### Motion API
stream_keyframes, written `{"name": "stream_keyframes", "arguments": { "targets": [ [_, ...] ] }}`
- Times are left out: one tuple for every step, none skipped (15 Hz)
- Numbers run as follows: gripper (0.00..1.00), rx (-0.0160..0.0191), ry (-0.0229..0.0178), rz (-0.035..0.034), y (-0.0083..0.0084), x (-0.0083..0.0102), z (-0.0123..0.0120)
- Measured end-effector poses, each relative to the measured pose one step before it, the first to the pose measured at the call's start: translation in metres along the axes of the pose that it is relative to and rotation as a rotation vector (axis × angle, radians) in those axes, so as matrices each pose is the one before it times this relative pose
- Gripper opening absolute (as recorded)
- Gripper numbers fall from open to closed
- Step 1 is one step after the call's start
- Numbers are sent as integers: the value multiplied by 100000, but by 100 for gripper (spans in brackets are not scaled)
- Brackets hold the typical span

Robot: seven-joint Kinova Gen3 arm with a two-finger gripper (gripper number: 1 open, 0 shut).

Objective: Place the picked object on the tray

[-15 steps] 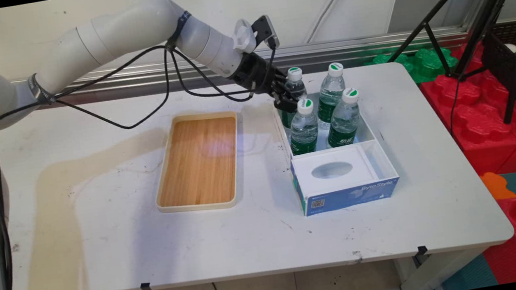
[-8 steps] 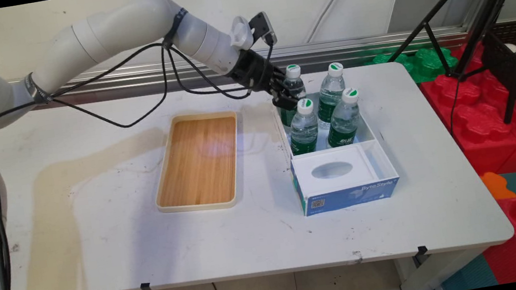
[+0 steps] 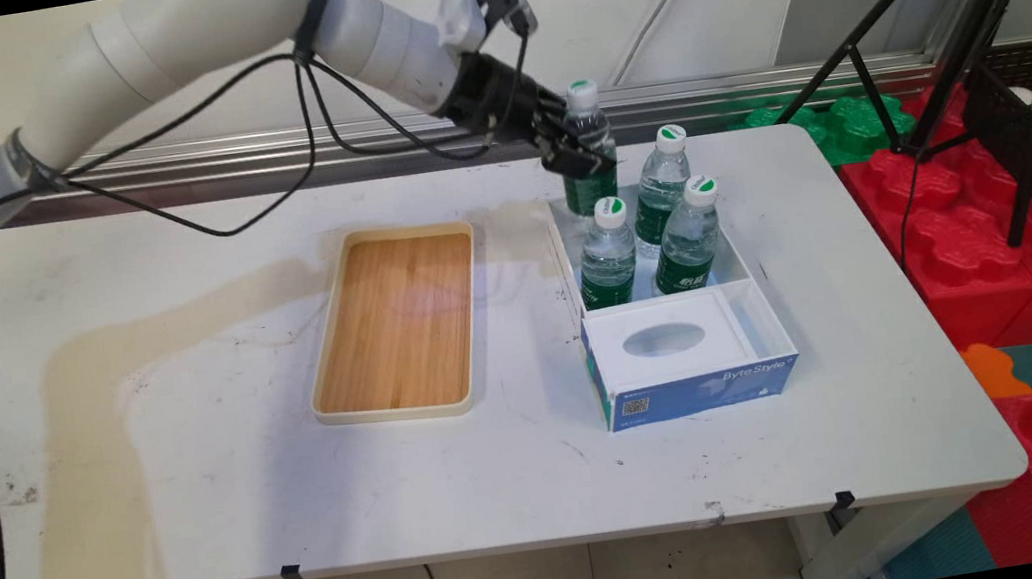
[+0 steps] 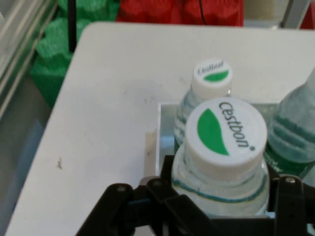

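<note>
Main view: your gripper [image 3: 580,154] is clamped on the back-left water bottle [image 3: 588,146], and compared with a second ago that bottle now sits higher, its green label clearing the rim of the white box [image 3: 744,270] instead of standing down inside with the others. So it has been lifted, but it hangs directly over its old slot at the box's far-left corner, not moved sideways. Three bottles stay in the box: front-left [image 3: 607,254], back-right [image 3: 660,186], front-right [image 3: 690,235], none disturbed as far as you can see. Hand view confirms the hold: the fingers [image 4: 170,196] press against both sides of the bottle just below the white cap [image 4: 225,132], closed to the neck's width, and another capped bottle [image 4: 211,77] shows beyond it lower down. The wooden tray [image 3: 398,322] lies well apart to the left on the table [image 3: 199,475], bare. The tissue box [image 3: 679,368] touches the white box's near end, unmoved.
</note>
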Motion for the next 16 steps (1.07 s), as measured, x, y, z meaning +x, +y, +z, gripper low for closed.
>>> {"name": "stream_keyframes", "arguments": {
  "targets": [
    [0, 383, 1131, 17, 137, 403, -782],
    [0, 422, 1238, 167, 178, 476, -961],
    [0, 329, 1038, 308, 190, 421, -1011],
    [0, 180, 793, 434, 178, 344, -906],
    [0, 174, 830, 600, 221, 355, -1067],
    [0, 167, 594, 368, 156, 232, -807],
    [0, 238, 514, 289, 152, 206, -813],
    [0, 368, 562, 357, 214, 252, -1121],
    [0, 470, 446, 322, 233, 247, -1269],
    [0, 339, 175, 131, 136, 113, -814],
    [0, 330, 78, 45, 129, 70, -821],
    [0, 292, -14, 25, 116, 40, -796],
    [0, 379, -295, 29, 134, -58, -1122],
    [0, 226, -479, 18, 110, -135, -947],
    [0, 227, -994, 13, 110, -351, -1333],
    [0, 145, -637, -17, 38, -251, -722]
  ]
}}
